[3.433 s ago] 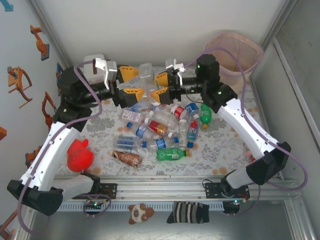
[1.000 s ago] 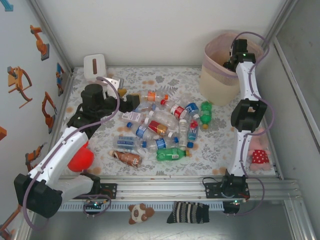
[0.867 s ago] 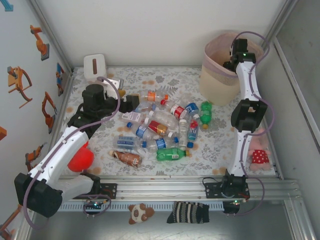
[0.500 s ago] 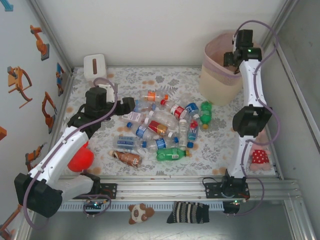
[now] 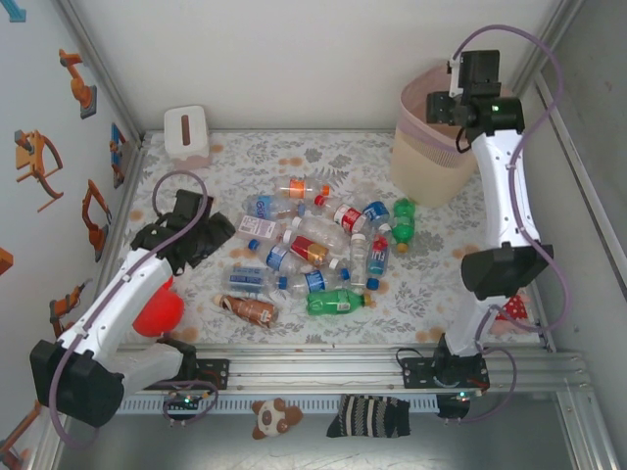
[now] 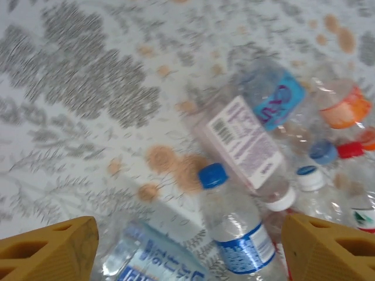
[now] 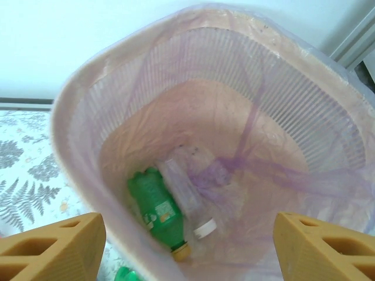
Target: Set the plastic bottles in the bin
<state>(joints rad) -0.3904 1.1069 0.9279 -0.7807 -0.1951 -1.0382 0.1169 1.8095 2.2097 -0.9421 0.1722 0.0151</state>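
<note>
**Left tool** (image 6: 187,249): fingers are standing wide apart with nothing between them, so it is open and empty. It is hanging low over the left edge of the bottles (image 5: 313,250). A blue-capped bottle (image 6: 234,228) is lying just under the gap, and another blue-labelled one is lying near the left finger.

**Right tool** (image 7: 187,246): fingers are also spread and gripping nothing. It is hovering above the mouth of the bin (image 5: 431,147), which is standing at the far right corner of the counter (image 5: 431,284).

**Step (my judgement):** the right side is sitting at the drop point with nothing to drop, and the left side is lining up a pick. The next move is calling for the left tool to move toward the front, descend, straddle the brown bottle at its left end and close, without nudging its neighbours.

**Count:**
- Bin: it is holding two that I can see, one green bottle (image 7: 155,208) and one clear bottle (image 7: 181,187) with a white cap.
- Counter: it is carrying roughly sixteen. They are overlapping, so the exact figure is uncertain. Most are clear, at least two are green, and one is a brown bottle (image 5: 250,309).
- Tools: two.
- Bins: one.
</note>
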